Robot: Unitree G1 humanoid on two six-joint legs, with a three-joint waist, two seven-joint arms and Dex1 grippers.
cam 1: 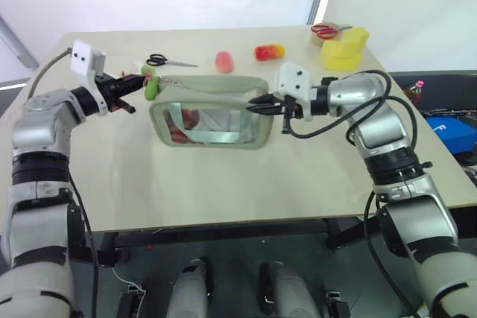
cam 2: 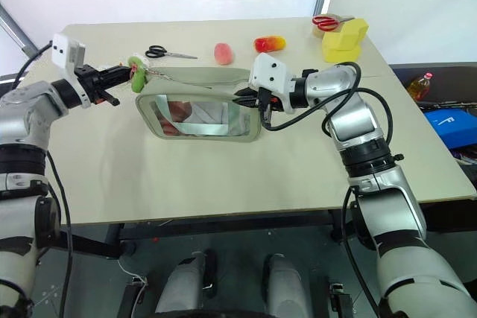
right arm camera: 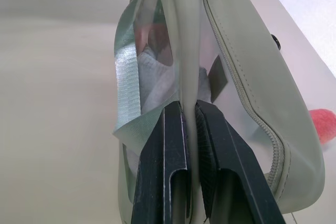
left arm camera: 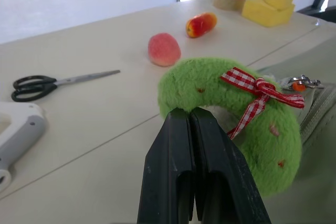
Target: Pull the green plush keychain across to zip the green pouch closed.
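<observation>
Now our left claw (left arm camera: 194, 116) pinches the soft, squashy green plush keychain (left arm camera: 236, 114); our right claw (right arm camera: 189, 109) clamps the green pouch (cam 1: 212, 113) edge

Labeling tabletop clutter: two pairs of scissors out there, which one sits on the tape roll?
The red-handled scissors, lying on the tape roll beside the yellow block. The black-handled scissors lie flat on the table.
</observation>
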